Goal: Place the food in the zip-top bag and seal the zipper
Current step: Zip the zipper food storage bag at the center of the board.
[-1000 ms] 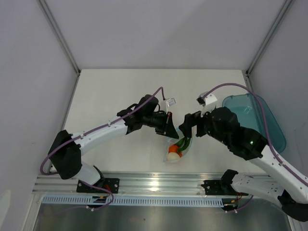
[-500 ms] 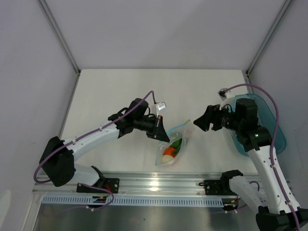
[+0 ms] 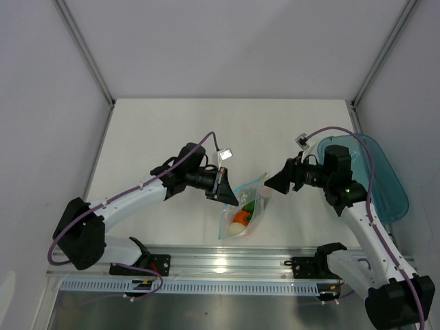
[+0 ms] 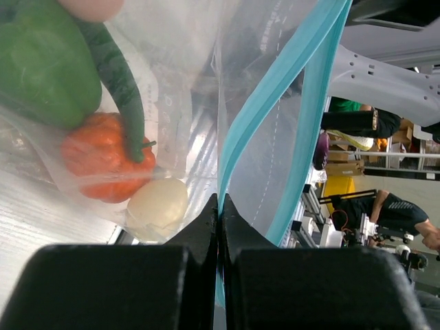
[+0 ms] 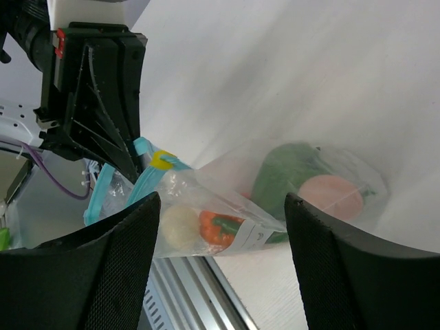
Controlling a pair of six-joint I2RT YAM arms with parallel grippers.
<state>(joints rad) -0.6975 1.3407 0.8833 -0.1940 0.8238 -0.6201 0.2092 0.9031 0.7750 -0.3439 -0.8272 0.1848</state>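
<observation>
The clear zip-top bag (image 3: 242, 214) hangs over the table's near edge, lifted by its mouth. Inside are the food pieces: a green pepper (image 4: 41, 69), an orange-red round one (image 4: 103, 158) and a pale egg (image 4: 158, 203). My left gripper (image 4: 220, 199) is shut on the teal zipper (image 4: 275, 89) partway along the strip. My right gripper (image 3: 271, 184) is open just right of the bag's mouth. In the right wrist view its fingers (image 5: 117, 268) frame the bag (image 5: 227, 206) without touching it, and a yellow slider tab (image 5: 161, 159) sits on the strip.
A translucent teal tray (image 3: 388, 179) lies at the table's right edge, behind the right arm. The aluminium rail (image 3: 227, 265) with the arm bases runs just below the hanging bag. White walls enclose the table on three sides.
The right arm drew back to the right, then its gripper came in again beside the bag's mouth, jaws a little narrower. The left gripper carried the bag slightly left and nearer.
</observation>
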